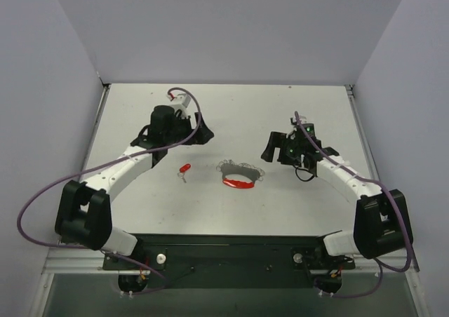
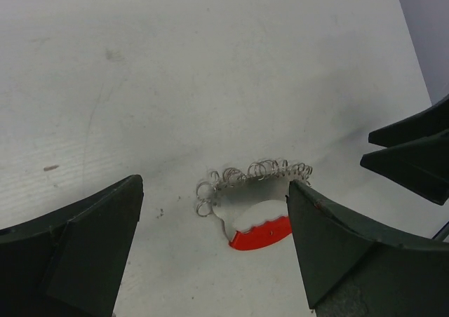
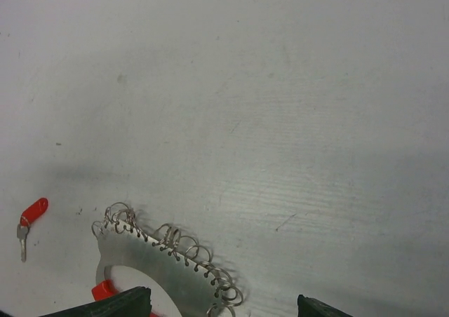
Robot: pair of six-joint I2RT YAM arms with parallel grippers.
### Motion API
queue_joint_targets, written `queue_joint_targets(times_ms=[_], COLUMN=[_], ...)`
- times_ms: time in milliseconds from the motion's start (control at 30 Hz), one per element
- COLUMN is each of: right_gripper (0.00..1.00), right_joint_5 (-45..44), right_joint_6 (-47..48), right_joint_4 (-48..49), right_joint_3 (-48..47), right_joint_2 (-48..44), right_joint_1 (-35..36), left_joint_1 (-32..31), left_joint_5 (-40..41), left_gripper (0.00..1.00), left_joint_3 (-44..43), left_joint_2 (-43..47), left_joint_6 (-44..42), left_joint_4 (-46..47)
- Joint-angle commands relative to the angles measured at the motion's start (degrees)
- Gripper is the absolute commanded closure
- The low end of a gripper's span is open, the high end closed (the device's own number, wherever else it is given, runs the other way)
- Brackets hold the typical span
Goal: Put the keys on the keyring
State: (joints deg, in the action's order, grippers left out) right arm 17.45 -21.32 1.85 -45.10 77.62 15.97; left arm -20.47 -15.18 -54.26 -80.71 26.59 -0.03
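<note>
Gaping (empty) — left gripper [image 2: 214,191], right gripper [image 3: 223,297].

Lab test cell: bare white table [image 1: 231,113] between plain grey walls [image 1: 231,29].

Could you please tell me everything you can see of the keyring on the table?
The keyring is a flat, silvery, metal-looking crescent whose outer edge carries a row of small wire rings. It is closed on the near side by a curved bright red band, glossy like plastic. It lies flat near the middle of the white table, with its open middle showing the tabletop. Only the table touches it; the red-headed key lies apart, to its left in the top view.
</note>
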Motion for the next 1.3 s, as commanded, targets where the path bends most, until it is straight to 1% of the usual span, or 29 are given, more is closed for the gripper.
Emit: queue_joint_targets(times_ms=[0, 33, 100, 133, 233, 300, 367, 467, 533, 700, 900, 1033, 1100, 1133, 1267], right_gripper=[0.19, 0.22, 0.24, 0.27, 0.32, 0.34, 0.40, 0.45, 0.45, 0.46, 0.47, 0.52, 0.52, 0.55, 0.59], right_joint_5=[5.04, 6.27, 8.99, 9.44, 10.58, 10.41, 10.06, 7.34, 5.41, 7.33, 8.47, 9.26, 9.88, 11.01, 13.57], right_joint_6=[-1.09, -1.35, -1.88, -2.49, -3.55, -3.90, -3.99, -4.16, -4.87, -8.99, -10.93, -11.20, -10.67, -10.41, -10.49], right_joint_4=[-0.18, 0.00, 0.96, 1.31, 2.02, 1.85, 0.53, -1.67, -1.67, 2.81, 5.88, 7.90, 8.44, 8.78, 10.45], right_joint_3=[-2.00, -2.18, -2.53, -2.71, -4.29, -6.12, -7.36, -8.42, -6.33, -2.28, 0.62, 2.73, 3.09, 3.18, 3.79], right_joint_2=[2.79, 4.19, 5.69, 7.09, 9.81, 11.23, 12.81, 13.87, 13.17, 12.20, 11.94, 11.58, 12.20, 12.98, 14.04], right_joint_1=[0.38, 0.29, 0.47, 0.56, 0.99, 1.52, 1.79, 1.96, 1.88, 1.43, 0.12, -1.29, -2.16, -2.52, -3.49], left_joint_1=[-4.40, -5.01, -5.28, -5.46, -6.25, -7.48, -8.53, -9.15, -9.41, -9.41, -9.41, -9.41, -9.41, -9.41, -9.41], left_joint_5=[2.00, 1.47, -0.63, -1.34, -2.13, -1.87, -1.78, -2.31, -3.01, -4.33, -4.77, -4.51, -4.33, -3.37, -1.26], left_gripper=[0.07, 0.07, 0.07, 0.07, 0.07, 0.07, 0.08, 0.09, 0.11, 0.12, 0.12, 0.12, 0.12, 0.12, 0.12], left_joint_3=[-8.22, -8.40, -8.49, -8.93, -9.81, -10.34, -11.04, -11.22, -10.96, -9.81, -9.46, -8.50, -7.53, -7.44, -6.21], left_joint_2=[-7.16, -7.97, -9.81, -10.34, -11.93, -12.89, -13.51, -14.21, -14.48, -13.78, -12.81, -11.84, -10.97, -10.70, -8.59], left_joint_6=[-6.90, -6.73, -5.59, -5.32, -4.88, -5.32, -5.67, -5.41, -5.50, -5.93, -6.37, -6.11, -6.11, -6.20, -7.07], left_joint_4=[-6.48, -5.86, -3.93, -3.57, -3.39, -3.66, -4.10, -4.10, -3.48, -1.55, -1.64, -1.81, -1.55, -1.98, -3.22])
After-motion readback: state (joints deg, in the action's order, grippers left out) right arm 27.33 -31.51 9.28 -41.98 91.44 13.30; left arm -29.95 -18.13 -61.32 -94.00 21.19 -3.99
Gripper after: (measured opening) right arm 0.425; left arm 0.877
